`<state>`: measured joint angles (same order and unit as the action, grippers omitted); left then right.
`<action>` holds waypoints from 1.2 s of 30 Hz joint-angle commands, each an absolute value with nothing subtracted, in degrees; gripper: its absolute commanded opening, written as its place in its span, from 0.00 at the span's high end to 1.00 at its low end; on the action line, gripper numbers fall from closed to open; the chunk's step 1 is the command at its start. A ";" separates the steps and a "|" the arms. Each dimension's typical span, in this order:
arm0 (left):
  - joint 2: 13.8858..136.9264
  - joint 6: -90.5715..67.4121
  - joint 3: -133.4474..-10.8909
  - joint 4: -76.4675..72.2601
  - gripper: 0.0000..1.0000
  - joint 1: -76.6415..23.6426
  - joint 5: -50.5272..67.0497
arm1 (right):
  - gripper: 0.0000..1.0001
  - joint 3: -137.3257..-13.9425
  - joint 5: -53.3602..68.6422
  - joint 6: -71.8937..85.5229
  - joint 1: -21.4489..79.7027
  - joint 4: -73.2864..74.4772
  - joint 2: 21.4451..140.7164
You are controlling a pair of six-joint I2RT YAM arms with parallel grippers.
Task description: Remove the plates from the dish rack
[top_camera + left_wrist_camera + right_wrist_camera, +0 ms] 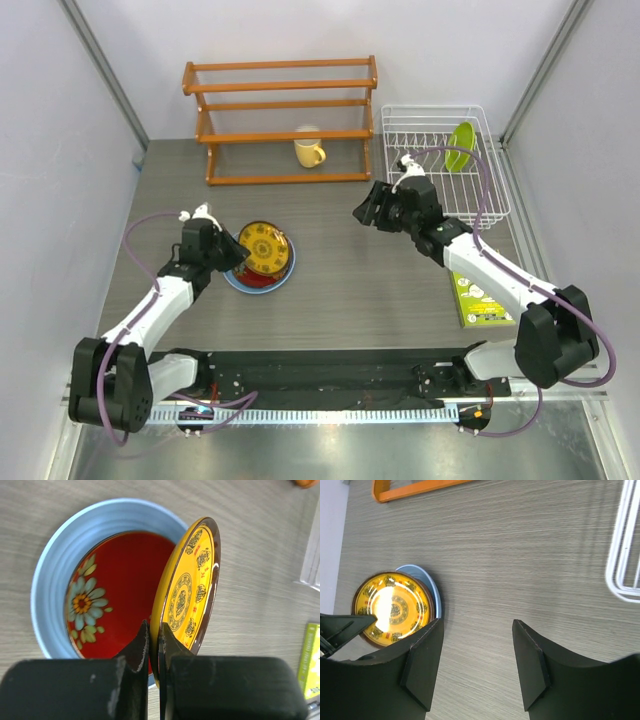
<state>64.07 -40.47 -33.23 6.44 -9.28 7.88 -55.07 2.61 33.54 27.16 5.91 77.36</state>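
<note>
Pale walls (40, 150) enclose a grey wood-grain table (350, 270); an orange wooden slatted shelf (250, 136) stands at its far edge.

The light blue plate (50, 570) lies flat on the worktop (350, 260), left of centre. The smaller dark red plate (125, 575), painted with a pale daisy, sits nested inside it. Above them the yellow-brown patterned plate (192, 580) is tilted, its dark-edged rim pinched in the left claw (155, 630). The lime green plate (461, 147) stands on edge among the prongs in the far right part of the white wire dish rack (432, 108), which sits at the worktop's far right corner.
</note>
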 commanded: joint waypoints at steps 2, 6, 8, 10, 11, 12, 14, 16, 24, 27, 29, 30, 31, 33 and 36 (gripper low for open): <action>65.30 -41.22 -33.13 8.08 1.00 -8.88 5.71 | 0.37 -56.25 3.43 31.91 25.23 6.33 75.50; 66.53 -41.83 -33.22 9.66 0.94 -8.96 5.02 | 0.37 -56.60 3.43 31.03 24.00 7.38 75.41; 66.88 -41.66 -33.22 9.58 0.85 -8.96 5.18 | 0.37 -57.21 3.17 30.59 23.03 8.17 75.50; 67.06 -41.49 -33.48 9.75 0.64 -8.96 5.36 | 0.37 -57.74 2.55 29.54 22.15 9.48 75.59; 67.23 -41.14 -33.66 9.84 0.62 -8.88 5.45 | 0.37 -58.53 1.50 29.10 21.89 9.93 75.67; 67.24 -41.13 -33.75 10.28 0.58 -8.88 5.54 | 0.37 -58.97 1.06 28.57 21.62 10.28 75.85; 67.32 -40.96 -34.01 10.55 0.53 -8.88 5.27 | 0.37 -60.46 0.27 26.90 21.01 11.86 76.20; 67.41 -40.78 -34.19 11.07 0.47 -8.88 5.19 | 0.37 -61.69 -3.07 25.23 20.66 13.35 76.99; 65.58 -38.50 -35.77 15.28 0.34 -8.88 2.20 | 0.32 -70.74 -16.15 18.02 18.64 18.45 81.03; 63.64 -37.44 -35.77 15.82 0.32 -8.88 1.32 | 0.28 -73.73 -20.47 15.91 17.06 18.98 83.84; 61.53 -36.92 -36.30 16.43 0.29 -8.96 0.97 | 0.26 -76.02 -24.51 14.60 14.77 18.55 86.81; 60.83 -36.48 -37.08 16.44 0.28 -8.96 1.75 | 0.26 -76.90 -25.65 13.89 13.63 18.02 88.05; 59.17 -36.04 -37.52 16.44 0.28 -8.88 2.37 | 0.26 -78.82 -26.27 13.45 11.10 16.45 89.28; 57.58 -35.42 -38.49 14.86 0.25 -8.96 5.69 | 0.25 -82.51 -26.89 13.71 7.92 16.78 94.12; 54.85 -36.04 -39.55 11.17 0.17 -8.96 9.56 | 0.24 -89.89 -25.42 12.49 3.26 15.38 102.08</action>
<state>58.50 -37.08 -35.92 16.25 -9.19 4.12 -81.62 -22.46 15.27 8.49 18.24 94.74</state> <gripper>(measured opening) 0.804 0.754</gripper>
